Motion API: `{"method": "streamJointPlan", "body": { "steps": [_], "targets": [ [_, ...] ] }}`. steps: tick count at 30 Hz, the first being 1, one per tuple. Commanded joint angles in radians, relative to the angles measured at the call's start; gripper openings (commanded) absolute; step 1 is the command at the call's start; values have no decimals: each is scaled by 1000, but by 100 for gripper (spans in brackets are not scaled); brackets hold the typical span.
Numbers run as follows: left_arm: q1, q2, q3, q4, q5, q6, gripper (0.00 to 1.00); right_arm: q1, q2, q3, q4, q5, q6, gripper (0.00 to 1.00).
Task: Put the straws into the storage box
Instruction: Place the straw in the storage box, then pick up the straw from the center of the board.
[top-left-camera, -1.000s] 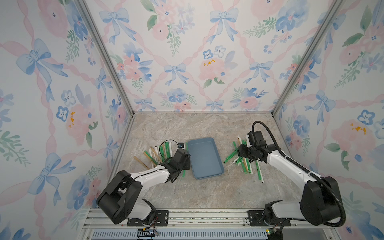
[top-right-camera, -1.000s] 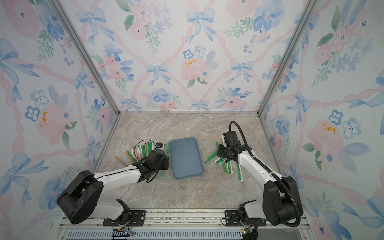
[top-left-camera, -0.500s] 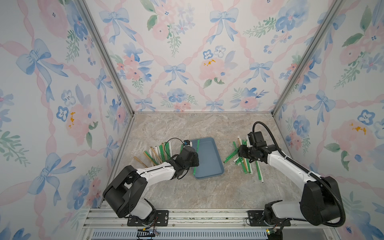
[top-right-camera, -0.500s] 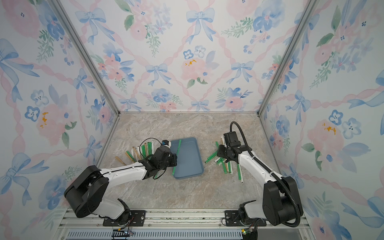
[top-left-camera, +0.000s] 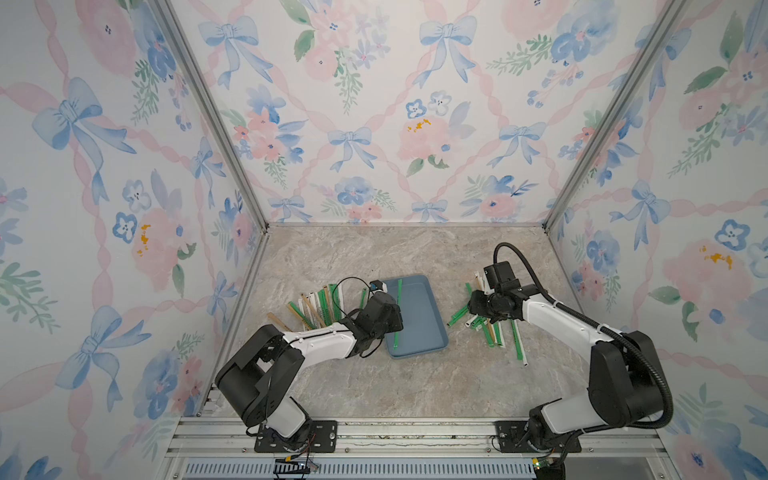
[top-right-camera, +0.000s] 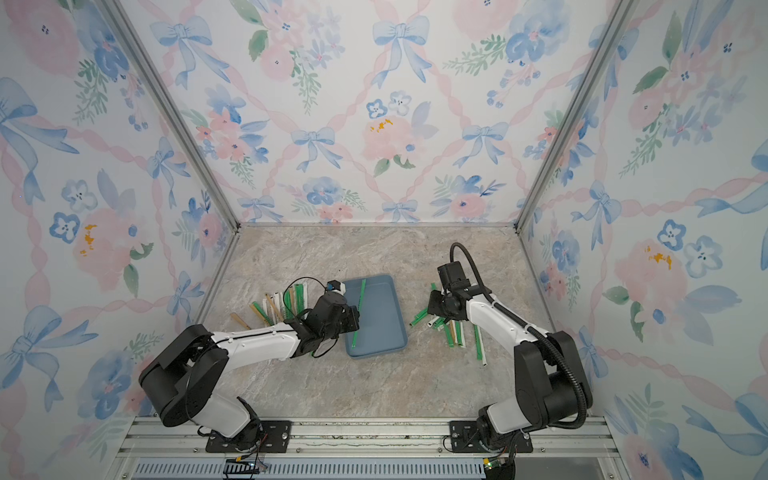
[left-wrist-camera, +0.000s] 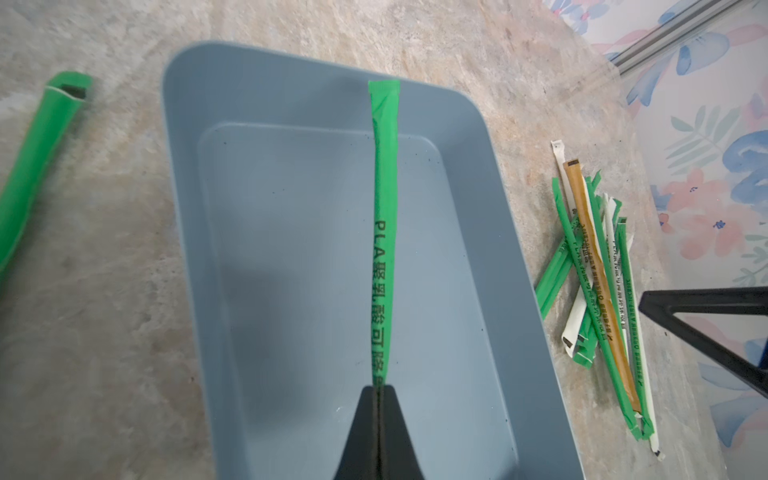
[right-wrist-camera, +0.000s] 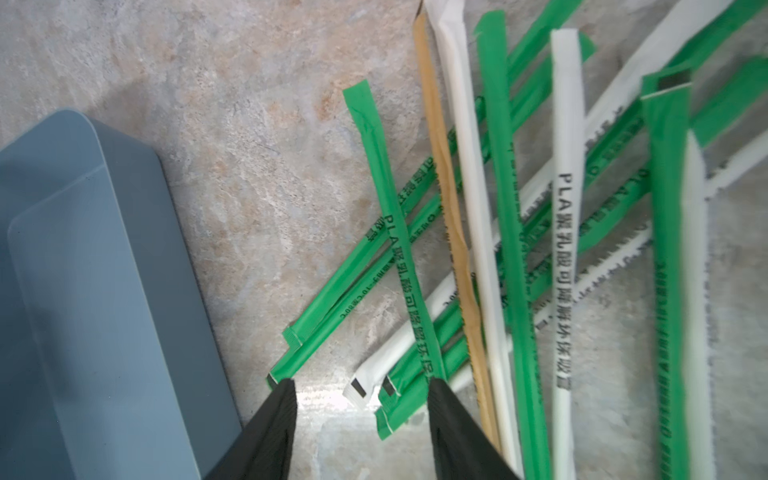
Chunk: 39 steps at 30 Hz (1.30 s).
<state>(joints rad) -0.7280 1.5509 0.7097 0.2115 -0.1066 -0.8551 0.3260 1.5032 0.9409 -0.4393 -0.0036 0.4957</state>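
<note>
The slate-blue storage box (top-left-camera: 419, 316) (top-right-camera: 382, 320) lies mid-table. My left gripper (top-left-camera: 394, 321) (left-wrist-camera: 379, 388) is shut on one green straw (top-left-camera: 398, 299) (left-wrist-camera: 384, 232), which hangs lengthwise over the box's (left-wrist-camera: 291, 291) left half, its far tip above the far rim. Right of the box, my right gripper (top-left-camera: 473, 306) (right-wrist-camera: 361, 386) is open low over a heap of green, white and tan straws (top-left-camera: 492, 330) (right-wrist-camera: 498, 232). Ends of a white and a green straw lie between its fingers, ungripped. More straws (top-left-camera: 316, 305) fan out left of the box.
One loose green straw (top-left-camera: 363, 296) (left-wrist-camera: 37, 145) lies just beside the box's left rim. The right heap (left-wrist-camera: 598, 282) reaches toward the right wall. Patterned walls close in the left, right and back sides; the arm bases stand at the front edge.
My left gripper has carried the green straw rightward from the left pile to above the box. The right gripper has stayed over its heap, its jaws barely narrower.
</note>
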Motion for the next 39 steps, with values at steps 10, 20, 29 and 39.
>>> {"method": "streamJointPlan", "body": {
  "steps": [10, 20, 29, 39],
  "targets": [
    [-24, 14, -3, 6, -22, -49, 8, 7, 45, 73, -91, 116, -80, 49],
    [-50, 4, -2, 7, -27, -56, 37, -22, 134, 117, -126, 71, -180, 37],
    [-61, -74, -51, 5, -69, -30, 46, -27, 234, 160, -142, 74, -222, 35],
    [-61, -149, -112, 3, -110, 11, 53, -27, 260, 167, -144, 84, -226, 18]
  ]
}}
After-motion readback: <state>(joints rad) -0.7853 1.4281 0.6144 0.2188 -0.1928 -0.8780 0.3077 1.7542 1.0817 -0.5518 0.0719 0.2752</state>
